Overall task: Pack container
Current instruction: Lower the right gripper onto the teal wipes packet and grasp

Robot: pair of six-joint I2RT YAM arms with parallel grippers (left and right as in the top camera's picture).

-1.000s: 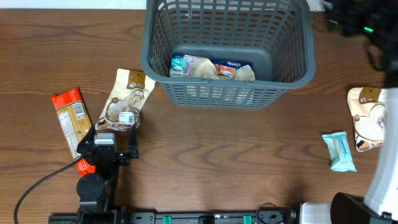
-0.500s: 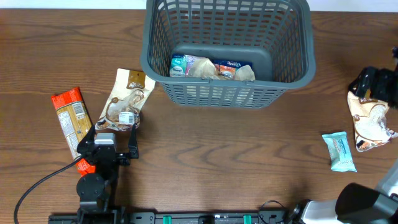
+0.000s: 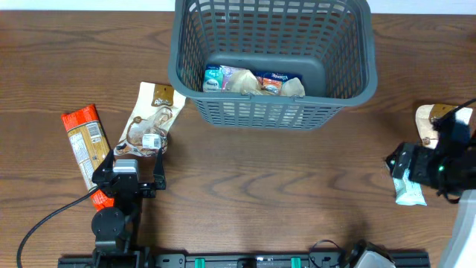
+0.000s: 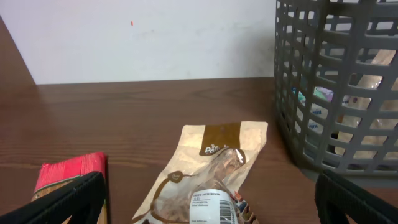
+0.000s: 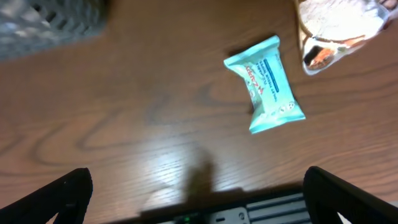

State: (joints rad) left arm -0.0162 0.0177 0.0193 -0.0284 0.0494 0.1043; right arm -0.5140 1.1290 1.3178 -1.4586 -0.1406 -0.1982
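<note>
Two loose snacks lie on the right of the brown wooden table [image 3: 245, 186]: a small teal foil packet [image 5: 266, 84] and, near it, a beige printed pouch [image 5: 336, 25]. The right gripper [image 5: 198, 180] hangs over the teal packet with fingers spread wide and nothing between them, so the step in hand looks like the approach to a pick.

The large dark grey plastic basket with slotted sides [image 3: 271, 112] stands at the far middle of the table, well apart from this arm, with several packets on its base.

To do it well, the wrist should first travel until the packet, now ahead and right of the fingers' midline, is centred. It should then turn so the pads cross the packet's narrow width. The grip should go on the plump middle, not a crimped end, and stay clear of the beige printed pouch. The right wrist view is blurred, so the packet's exact slant is hard to judge.

The left gripper [image 4: 209, 183] is likewise spread and empty, well above the table on the near side of a tan pouch with a barcode label [image 4: 214, 168], with a red packet [image 4: 68, 177] beside it.
</note>
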